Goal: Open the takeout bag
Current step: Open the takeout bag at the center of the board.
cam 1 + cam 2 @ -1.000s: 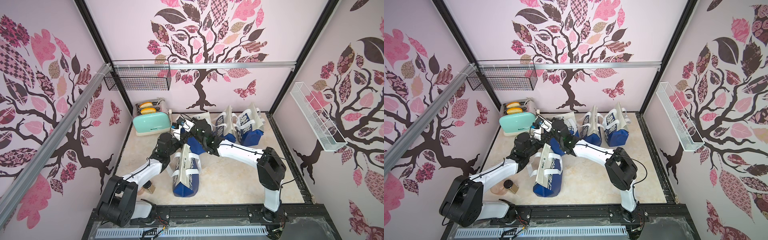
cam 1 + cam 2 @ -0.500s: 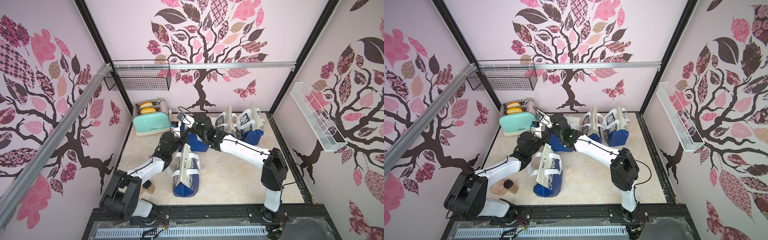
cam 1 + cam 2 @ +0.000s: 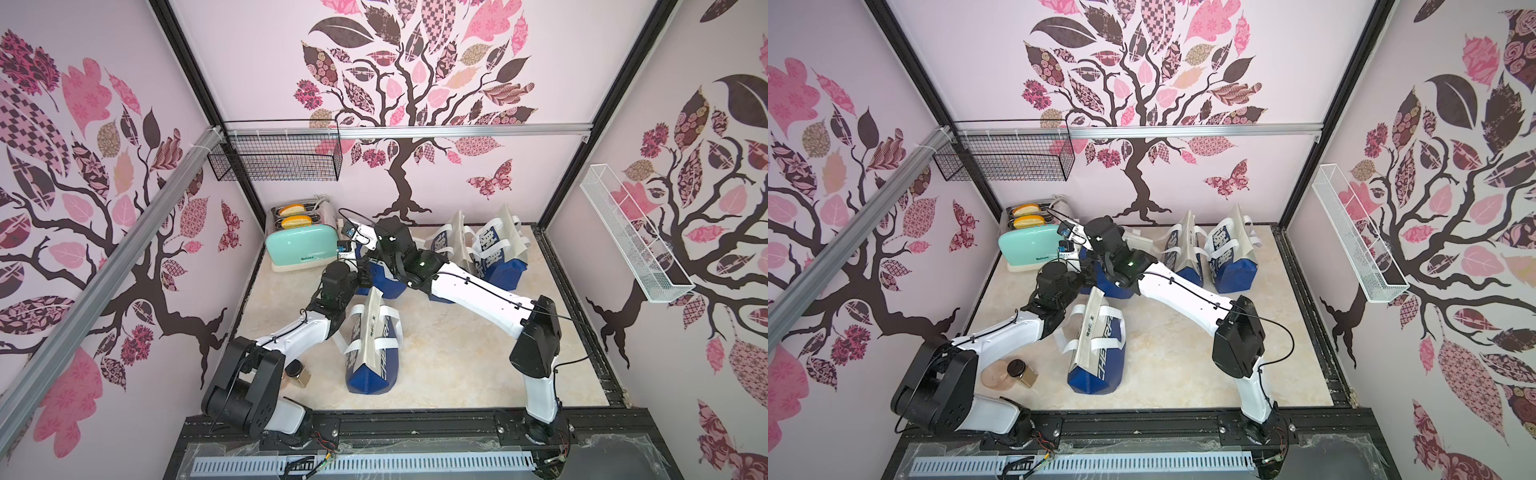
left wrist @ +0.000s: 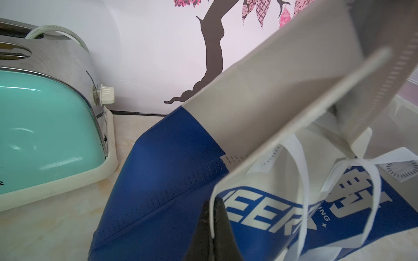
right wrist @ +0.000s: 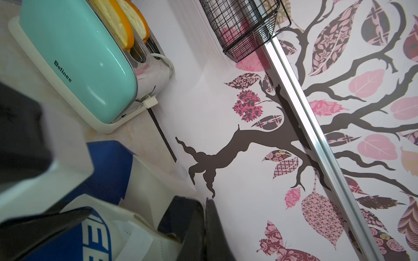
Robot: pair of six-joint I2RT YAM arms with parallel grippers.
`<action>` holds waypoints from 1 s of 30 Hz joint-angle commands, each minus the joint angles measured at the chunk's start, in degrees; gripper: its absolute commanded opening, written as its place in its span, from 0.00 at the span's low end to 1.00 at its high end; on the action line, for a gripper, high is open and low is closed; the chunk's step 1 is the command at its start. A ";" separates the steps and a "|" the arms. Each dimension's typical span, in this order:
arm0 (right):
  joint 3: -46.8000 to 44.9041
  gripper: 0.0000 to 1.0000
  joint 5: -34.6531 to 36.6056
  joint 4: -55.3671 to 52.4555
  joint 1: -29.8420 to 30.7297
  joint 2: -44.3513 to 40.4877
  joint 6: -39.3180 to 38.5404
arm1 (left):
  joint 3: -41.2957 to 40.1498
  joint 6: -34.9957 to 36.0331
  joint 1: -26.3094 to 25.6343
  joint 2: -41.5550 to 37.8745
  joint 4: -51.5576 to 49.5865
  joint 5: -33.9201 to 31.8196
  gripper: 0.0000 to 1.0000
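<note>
The takeout bag is blue below and cream above, with white strap handles. It stands at the back of the table, partly hidden under both arms. In the left wrist view my left gripper is shut on a thin white edge at the bag's top, above the blue body. In the right wrist view my right gripper is shut, with a sliver of the bag's cream rim pinched at its tips. The two rims stand a little apart.
A mint toaster holding bread stands just left of the bag. Another bag stands upright in front, and two upright ones stand at the back right. A jar and lid sit front left. A wire basket hangs on the back wall.
The right wrist has risen and drawn back toward the wall, pulling its side of the bag with it. The left wrist has shifted slightly toward the back. Both grippers stay shut.
</note>
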 commanded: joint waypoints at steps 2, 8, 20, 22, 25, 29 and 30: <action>5.24 0.00 0.15 -1.63 -1.17 -1.70 5.02 | -3.05 -1.66 0.36 0.73 -4.27 0.67 0.00; -5.21 0.00 -5.67 3.50 -4.20 -4.07 15.35 | -2.99 -1.51 0.36 -0.80 -3.05 3.56 0.00; -12.16 0.14 -7.84 11.57 -5.70 -1.32 18.33 | -2.62 -0.67 0.31 -2.64 -3.03 4.49 0.00; -12.88 0.20 -7.58 12.83 -5.77 -0.89 18.38 | -2.62 -0.57 0.27 -2.99 -3.05 4.67 0.00; -13.26 0.26 -7.00 13.44 -5.80 -0.17 17.88 | -2.71 -0.51 0.27 -3.45 -3.00 4.77 0.00; -13.86 0.28 -5.13 15.16 -5.78 1.12 17.18 | -3.04 -0.29 0.27 -4.12 -2.78 4.94 0.00; -13.85 0.28 -4.58 15.49 -5.79 1.44 16.91 | -3.08 -0.20 0.27 -4.20 -2.82 4.85 0.00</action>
